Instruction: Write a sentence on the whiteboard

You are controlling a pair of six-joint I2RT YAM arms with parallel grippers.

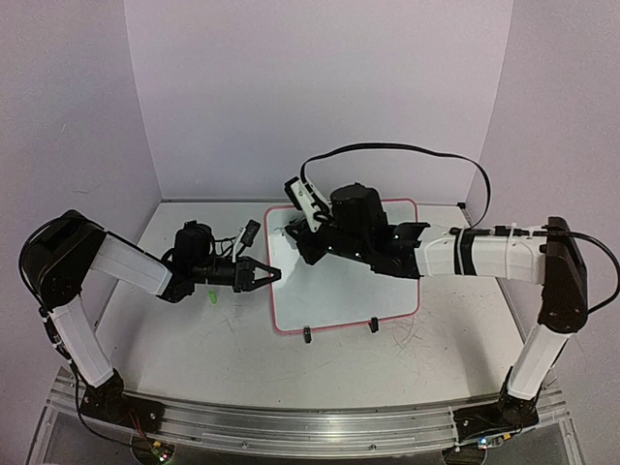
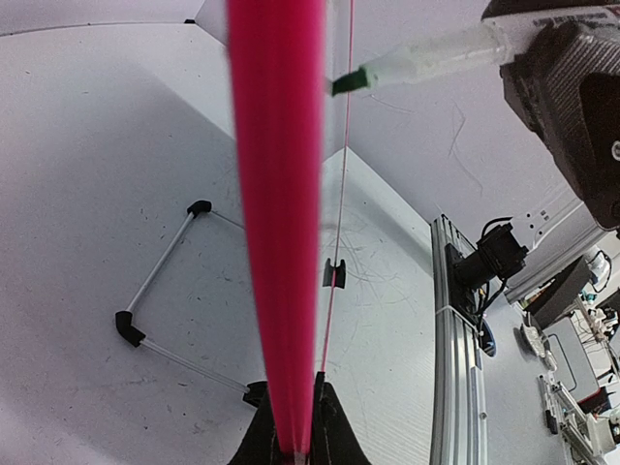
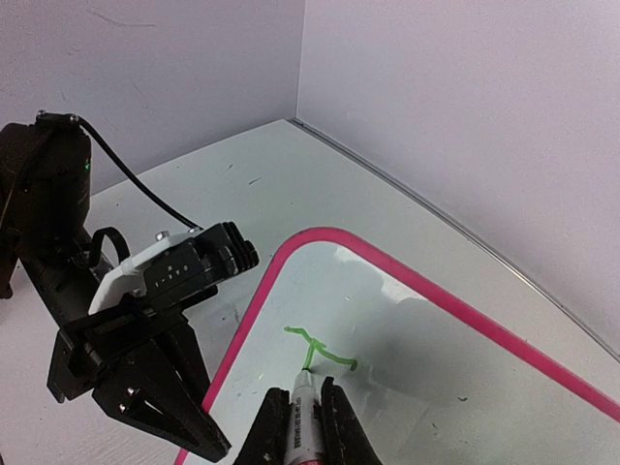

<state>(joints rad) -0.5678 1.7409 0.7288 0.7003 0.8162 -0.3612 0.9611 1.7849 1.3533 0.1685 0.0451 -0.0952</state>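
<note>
While the whiteboard (image 1: 349, 281) rests propped on its wire stand near the middle of the surface (image 1: 194, 339), the left fingers (image 1: 266, 274) are clenched on its left rim. The right arm reaches over the upper left corner of the board, and from above I cannot tell how its fingers are set. A small green thing (image 1: 210, 295), maybe a cap, lies on the surface just beside the left arm.

From the left wrist, the red-pink rim (image 2: 276, 242) runs edge-on up the picture, grasped at the bottom between the 2 left fingers (image 2: 336, 438); the wire stand (image 2: 160, 286) shows behind the board; the marker (image 2: 426, 53) comes in from the upper right with its green tip near the writing face.

From the right wrist, the right fingers (image 3: 336, 431) are clenched on the marker, and its tip touches the board near the upper left corner. Of the sentence (image 3: 318, 351) only 1 short green mark exists, so I judge the writing has just begun.

To do this step well, the pressure should be light and even, and the left grasp firm, so that the board does not tip on its stand; the line should run level toward the right rim, with letters small enough that all of it fits.

The green mark is not yet a letter I can read; the print on the marker is too small to read; I see no brand.
</note>
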